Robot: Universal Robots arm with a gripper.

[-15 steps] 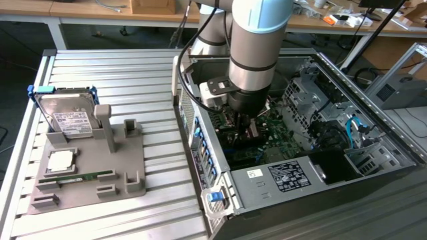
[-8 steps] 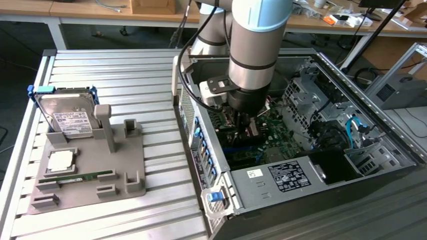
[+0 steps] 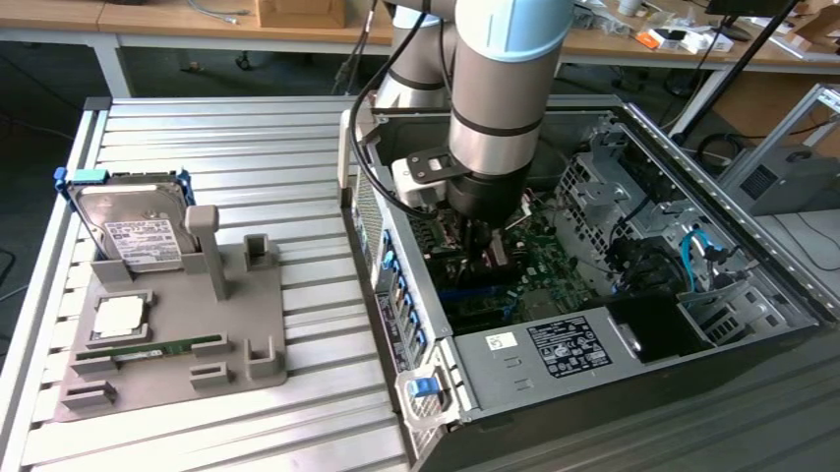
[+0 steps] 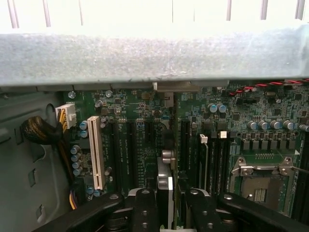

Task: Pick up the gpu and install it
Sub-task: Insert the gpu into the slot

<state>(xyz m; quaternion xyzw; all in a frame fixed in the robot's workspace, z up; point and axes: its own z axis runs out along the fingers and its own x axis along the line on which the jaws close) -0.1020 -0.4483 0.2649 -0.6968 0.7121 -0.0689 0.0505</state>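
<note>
Gripper point(image 4: 164, 205) clenched on the gpu point(image 4: 164, 186), held upright on edge just above the motherboard point(image 4: 140, 140), deep inside the open computer case point(image 3: 525, 379)

The arm point(image 3: 493, 128) hides the gpu point(image 4: 164, 193) below it.

1. A ribbed metal worktop point(image 3: 236, 138) of pale slats fills the exterior view's near ground.
2. Behind it stands a long wooden bench point(image 3: 171, 18) with white legs, cluttered with small items.
3. An aluminium frame point(image 3: 788, 128) rises at the exterior view's right.
4. Dark floor point(image 3: 39, 88) lies beneath.
</note>
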